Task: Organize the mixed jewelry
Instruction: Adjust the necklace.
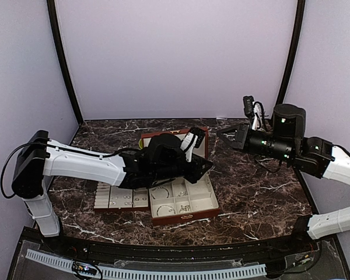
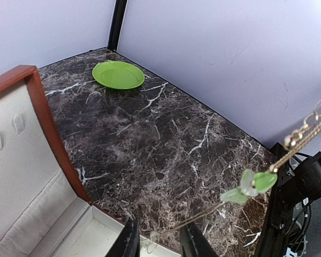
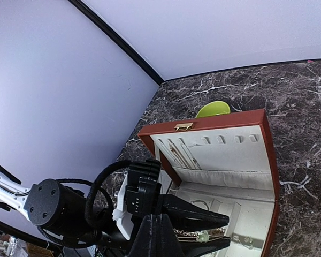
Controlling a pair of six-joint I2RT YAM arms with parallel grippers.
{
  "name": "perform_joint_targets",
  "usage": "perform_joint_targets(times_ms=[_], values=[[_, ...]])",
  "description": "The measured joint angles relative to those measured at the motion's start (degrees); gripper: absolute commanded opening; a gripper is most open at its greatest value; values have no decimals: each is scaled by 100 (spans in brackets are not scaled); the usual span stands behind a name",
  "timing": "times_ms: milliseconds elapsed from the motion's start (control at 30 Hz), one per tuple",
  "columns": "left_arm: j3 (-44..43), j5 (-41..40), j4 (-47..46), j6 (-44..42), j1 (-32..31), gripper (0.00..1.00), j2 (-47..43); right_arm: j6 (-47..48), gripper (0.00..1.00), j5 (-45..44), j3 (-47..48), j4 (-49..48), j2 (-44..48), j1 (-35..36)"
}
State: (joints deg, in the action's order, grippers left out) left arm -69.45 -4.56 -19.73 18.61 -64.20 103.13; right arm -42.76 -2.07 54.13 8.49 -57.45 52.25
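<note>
Left gripper (image 1: 205,166) poised over the open red-brown box (image 1: 184,220), with one fine gold-toned chain (image 2: 289,144) running slantwise down into the gap between its two fingers (image 2: 129,241). In the right wrist view the same chain lies between those fingers, just above the cream-lined floor of the box. The fingers stand part-way apart, the gap far wider than the chain, so they are not pinched onto it; whether a link is caught on a finger cannot be told. The chain carries a cluster of three pale-green, leaf-shaped pendants (image 2: 251,186), and its links grow coarser toward the upper end. The rest of the mixed jewelry (image 1: 163,193) lies in the compartments of the box: at least four thin silvery hoops and rings. A few more tiny pieces sit in the single cream tray (image 1: 105,195), which touches the left side of the box. Further fine chains hang inside the raised lid. One lime-green plate (image 2: 117,75) rests on the marble table (image 1: 256,186) behind the lid. Right gripper (image 1: 226,134) raised well apart to the right, fingers clenched on the upper end of the chain.
</note>
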Motion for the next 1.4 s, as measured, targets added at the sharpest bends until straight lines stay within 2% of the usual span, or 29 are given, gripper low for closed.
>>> perform_joint_targets(times_ms=[400,867,1100,1400], values=[[-2,625,-310,-105,0,31,48,-63,0,4,-2,-42,111,0],[341,623,-892,-107,0,29,-258,-87,0,4,-4,-76,109,0],[396,575,-1014,-103,0,24,-337,-103,0,7,-4,-76,109,0],[396,586,-1071,-127,0,24,-352,-109,0,9,-4,-76,109,0]])
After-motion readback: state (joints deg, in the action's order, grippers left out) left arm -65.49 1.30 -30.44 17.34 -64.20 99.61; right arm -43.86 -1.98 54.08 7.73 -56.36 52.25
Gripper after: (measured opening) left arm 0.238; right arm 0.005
